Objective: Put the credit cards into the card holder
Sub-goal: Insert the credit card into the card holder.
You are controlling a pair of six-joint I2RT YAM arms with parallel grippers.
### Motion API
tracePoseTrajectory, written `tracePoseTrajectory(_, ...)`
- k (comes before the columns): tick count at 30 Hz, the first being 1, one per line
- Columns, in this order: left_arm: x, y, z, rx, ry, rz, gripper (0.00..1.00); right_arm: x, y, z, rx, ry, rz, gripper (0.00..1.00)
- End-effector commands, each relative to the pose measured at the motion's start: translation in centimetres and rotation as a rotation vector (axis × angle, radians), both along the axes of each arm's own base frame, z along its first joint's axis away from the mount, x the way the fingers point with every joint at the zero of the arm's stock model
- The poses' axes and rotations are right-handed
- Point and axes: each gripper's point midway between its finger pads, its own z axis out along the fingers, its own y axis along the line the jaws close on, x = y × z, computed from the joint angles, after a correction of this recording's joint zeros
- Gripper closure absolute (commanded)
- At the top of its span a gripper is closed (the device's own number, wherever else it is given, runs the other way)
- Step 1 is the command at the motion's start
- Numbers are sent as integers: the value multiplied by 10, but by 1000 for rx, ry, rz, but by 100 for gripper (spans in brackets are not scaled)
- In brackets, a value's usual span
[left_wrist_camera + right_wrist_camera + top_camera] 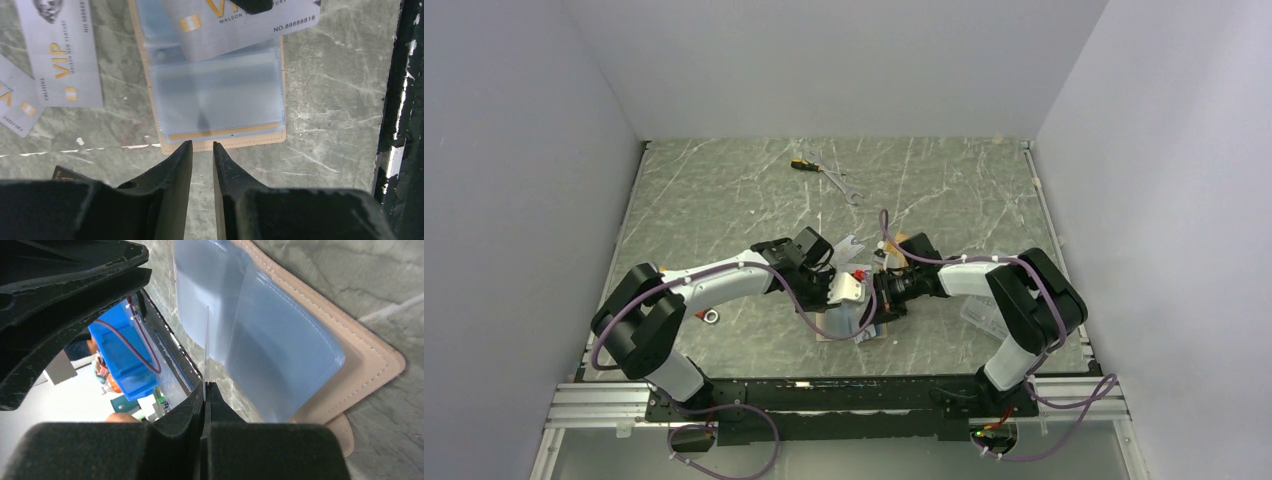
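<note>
Top view doesn't help much for the main stuff; both arms meet over the middle of the table (724,200) and their wrists cover part of the card holder (220,100), so I'm going by the wrist cams.

In the left wrist view the card holder lies open and flat in the centre of the frame, clear sleeves up; its upper part is cut off by the top edge.

Card count there is three silver ones plus one dark corner:
- The held card (235,25) lies across the holder's upper sleeves at top centre; its top is cut off and a black finger sits over it.
- A second silver card (60,50) is on the table at upper left, beside the holder but apart from it.
- A third silver card (15,107) is half out of frame on the left edge.
- The black card (64,174) shows only a corner with gold print, at lower left behind the left gripper (202,146).

The left gripper sits just below the holder's bottom edge in the frame; fingers only narrowly apart, nothing between them. The right gripper (206,386) is clamped tight on a thin sheet seen edge-on; as far as I can tell that's the held card, with the tan holder to the right of it in that view.

Upper middle of the top view: one wrench (844,186) and one screwdriver (803,164), close together; one small metal ring (711,317) lies by the left arm.
</note>
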Motion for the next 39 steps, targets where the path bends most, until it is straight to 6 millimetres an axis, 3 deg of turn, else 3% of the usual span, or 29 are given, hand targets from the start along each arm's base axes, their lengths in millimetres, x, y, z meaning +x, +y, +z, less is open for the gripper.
tracePoseTrajectory(1,-3,1,-14,44,-46,-41,73,-2,3,2,47,-29,40,100)
tracePoseTrajectory(10,-1,16,-30,114,-71,11,75,-4,2,-3,50,-14,53,100)
tracePoseTrajectory(22,4,6,-29,107,-66,12,77,-4,-3,-11,48,8,46,100)
tracePoseTrajectory(39,5,8,-36,149,-71,-6,81,2,-2,-11,92,17,48,100)
